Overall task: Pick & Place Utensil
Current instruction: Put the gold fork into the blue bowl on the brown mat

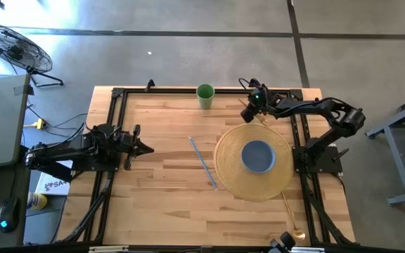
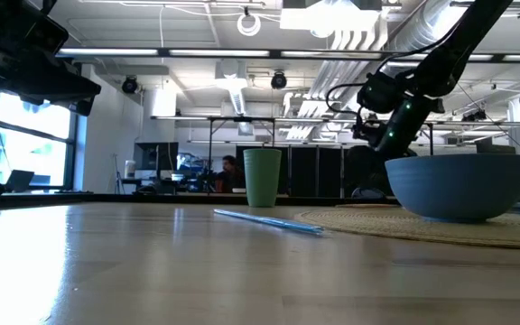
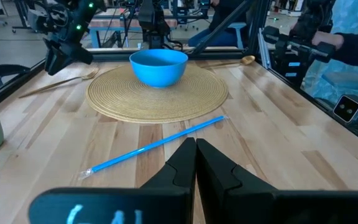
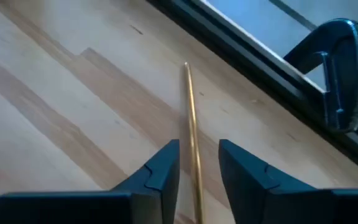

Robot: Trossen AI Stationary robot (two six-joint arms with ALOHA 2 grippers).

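A thin gold fork (image 3: 61, 81) lies on the table at the far edge of the woven placemat (image 1: 230, 176), its tines (image 3: 92, 73) toward the mat. My right gripper (image 4: 199, 162) hovers over the fork's handle (image 4: 190, 106), slanting down, open, with one finger on each side of it; I see a gap on both sides. In the high view this gripper (image 1: 247, 113) is near the far edge of the table. My left gripper (image 3: 196, 155) waits shut at the table's left (image 1: 146, 148).
A blue bowl (image 1: 257, 156) sits on the placemat. A blue straw (image 1: 202, 161) lies left of the mat, and a green cup (image 1: 205, 95) stands at the far edge. A gold spoon (image 1: 291, 211) lies near the right front. A black frame rail (image 4: 241, 56) runs beside the fork.
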